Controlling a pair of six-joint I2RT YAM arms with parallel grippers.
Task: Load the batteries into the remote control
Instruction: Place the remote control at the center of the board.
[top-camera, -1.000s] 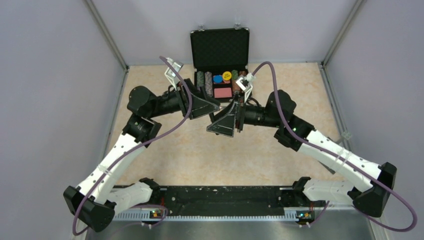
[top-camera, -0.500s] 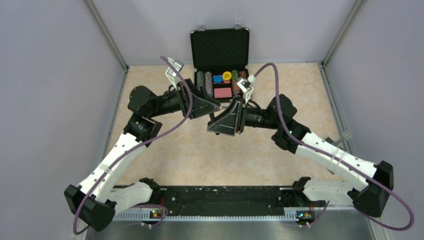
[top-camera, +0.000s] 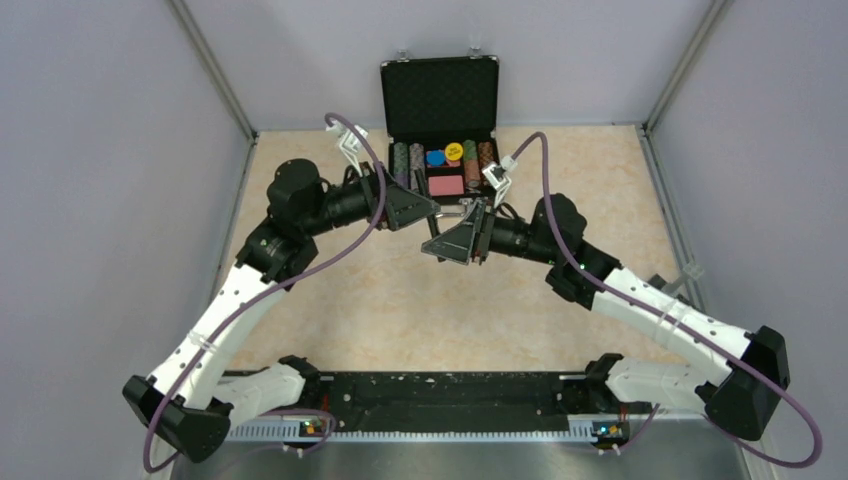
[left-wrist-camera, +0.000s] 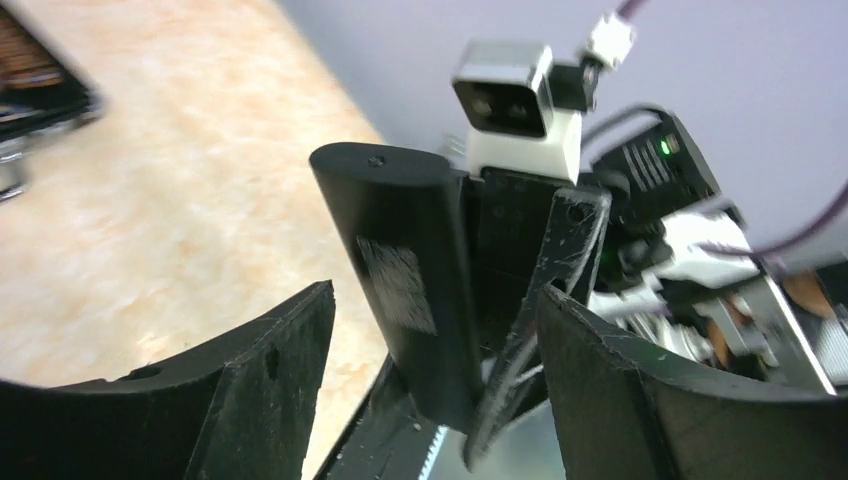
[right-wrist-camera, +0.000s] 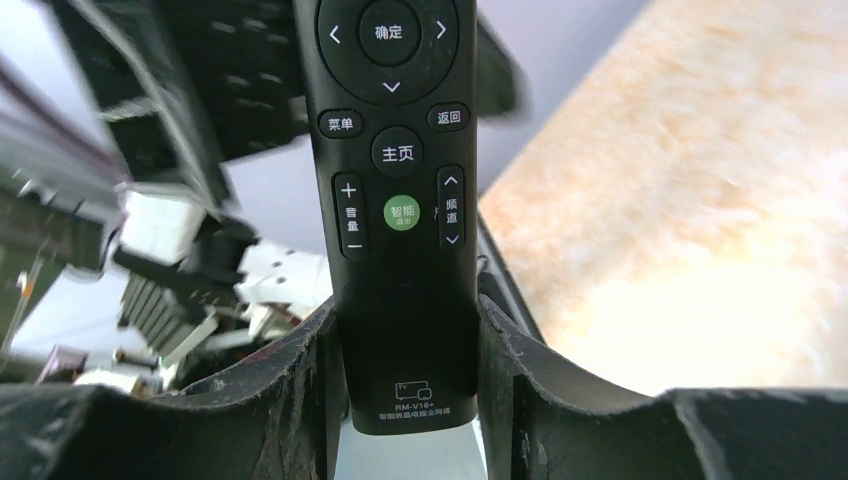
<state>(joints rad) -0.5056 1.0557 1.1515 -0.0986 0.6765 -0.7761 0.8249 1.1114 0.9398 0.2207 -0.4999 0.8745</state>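
Note:
My right gripper (right-wrist-camera: 405, 320) is shut on the lower end of the remote control (right-wrist-camera: 395, 190) and holds it in the air, button face toward the wrist camera. In the top view, the right gripper (top-camera: 432, 245) meets my left gripper (top-camera: 432, 208) above the table's middle. In the left wrist view, the remote's plain back (left-wrist-camera: 400, 290) stands between my open left fingers (left-wrist-camera: 270, 370), apart from both. The left gripper (left-wrist-camera: 435, 300) holds nothing. The right gripper's finger (left-wrist-camera: 545, 290) shows beside the remote. The batteries are not in view.
An open black case of coloured chips (top-camera: 440, 150) stands at the back, just behind both grippers. Grey walls close in the left, right and back sides. The arms' base rail (top-camera: 430, 395) runs along the near edge. A small clear item (top-camera: 690, 272) lies at the right wall.
My left gripper has opened around the remote. My right gripper has shifted slightly left and toward the case, now holding the remote.

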